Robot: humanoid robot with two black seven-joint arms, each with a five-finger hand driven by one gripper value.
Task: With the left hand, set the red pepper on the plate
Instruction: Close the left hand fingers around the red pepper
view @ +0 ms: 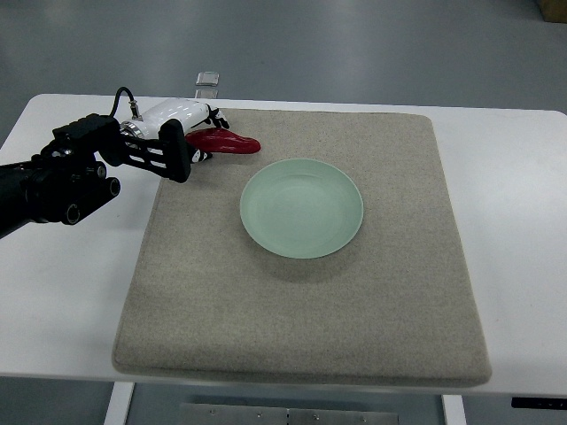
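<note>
Bright, even overhead light; the plate [301,208] casts a soft shadow on its near side. The picture is sharp, with no glare and little edge distortion.

White counter [514,177] is carrying a beige felt mat [310,319] covering its middle, nearly reaching the counter's near and far edges.

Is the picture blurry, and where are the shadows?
Top view: sharp all over, with soft, even light; the plate casts a faint shadow toward the near side on the mat; the left hand by the red pepper leaves only a small dark patch beneath it; a mild sheen on the plate, no strong glare.
</note>
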